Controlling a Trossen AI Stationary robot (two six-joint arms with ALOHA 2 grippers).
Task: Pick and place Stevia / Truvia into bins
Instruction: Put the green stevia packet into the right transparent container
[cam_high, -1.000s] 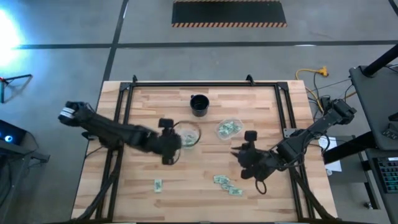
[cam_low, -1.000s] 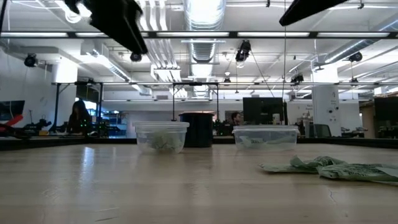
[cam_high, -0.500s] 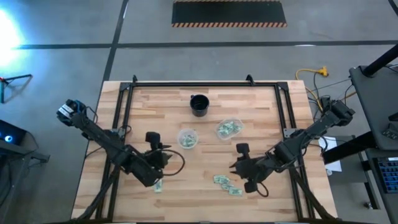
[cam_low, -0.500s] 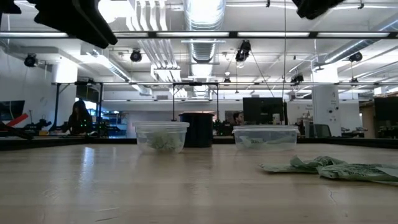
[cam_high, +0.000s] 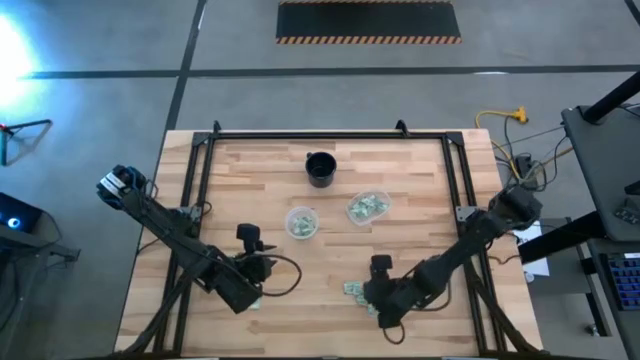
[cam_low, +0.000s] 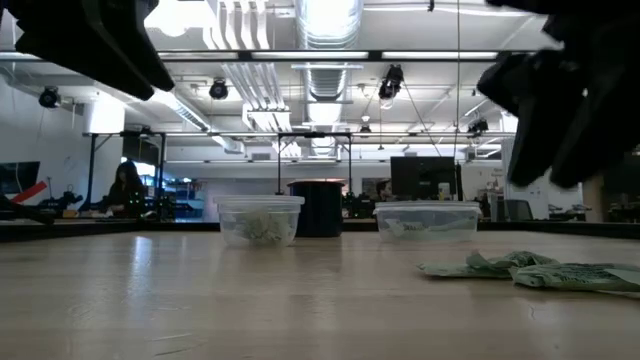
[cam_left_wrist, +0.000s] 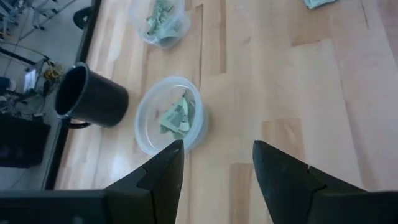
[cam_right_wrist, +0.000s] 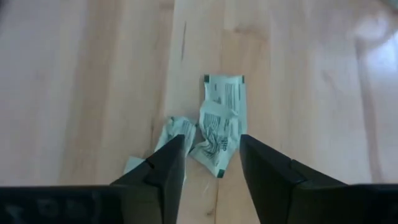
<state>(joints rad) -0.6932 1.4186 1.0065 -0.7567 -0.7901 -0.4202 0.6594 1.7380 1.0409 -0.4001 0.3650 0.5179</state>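
Note:
Green and white Stevia packets (cam_right_wrist: 221, 121) lie crumpled together on the wooden table near its front edge (cam_high: 352, 290), and also show in the low view (cam_low: 540, 270). My right gripper (cam_right_wrist: 211, 149) hangs open just above them, a finger on either side (cam_high: 368, 293). My left gripper (cam_left_wrist: 217, 158) stands open with nothing between its fingers at the front left (cam_high: 258, 265), over bare wood. Two clear bins (cam_high: 301, 222) (cam_high: 368, 207) stand mid-table, each with packets inside.
A black cup (cam_high: 320, 168) stands behind the bins, toward the far edge. One more packet (cam_high: 257, 301) lies near the front left, mostly under my left arm. A black frame (cam_high: 300, 134) runs along the table's far and side edges.
My left gripper has swung from over the left clear bin toward the table's near left and come lower. My right gripper has dropped and moved toward the near edge, tipping downward, until it hangs over the packets. The packets and bins have stayed put.

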